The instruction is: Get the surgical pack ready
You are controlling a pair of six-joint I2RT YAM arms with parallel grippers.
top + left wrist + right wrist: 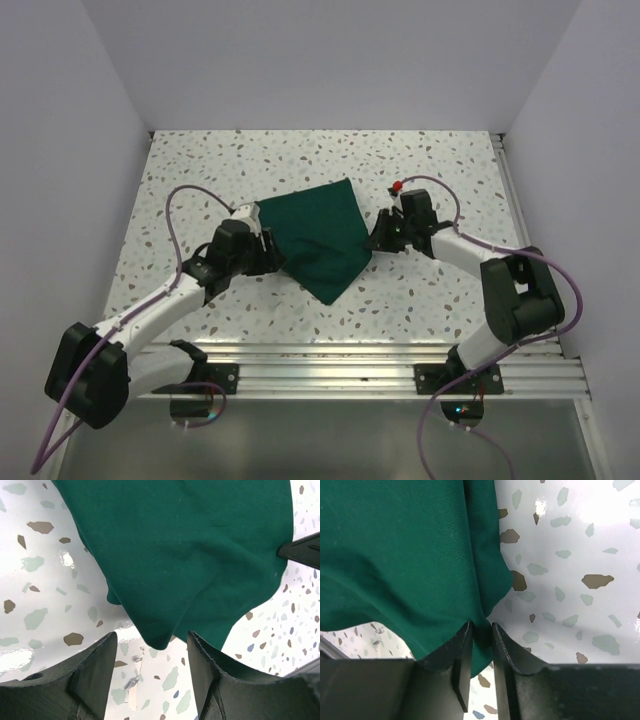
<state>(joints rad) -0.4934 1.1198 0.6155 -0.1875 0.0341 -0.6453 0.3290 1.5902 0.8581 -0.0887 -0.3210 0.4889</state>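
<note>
The left gripper [152,639], jaws apart, sits at the left corner of the dark green cloth [320,235]. The right gripper [481,632] is clamped on its right edge. The cloth lies folded in the middle of the tabletop [440,160], which is glossy, speckled white. Plain pale walls [330,60] rise beyond.

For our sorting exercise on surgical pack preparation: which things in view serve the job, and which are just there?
Job: green cloth; right fingers, pinching its edge; left fingers, open at its corner.
Just there: speckled table; purple cables; metal rail.
</note>
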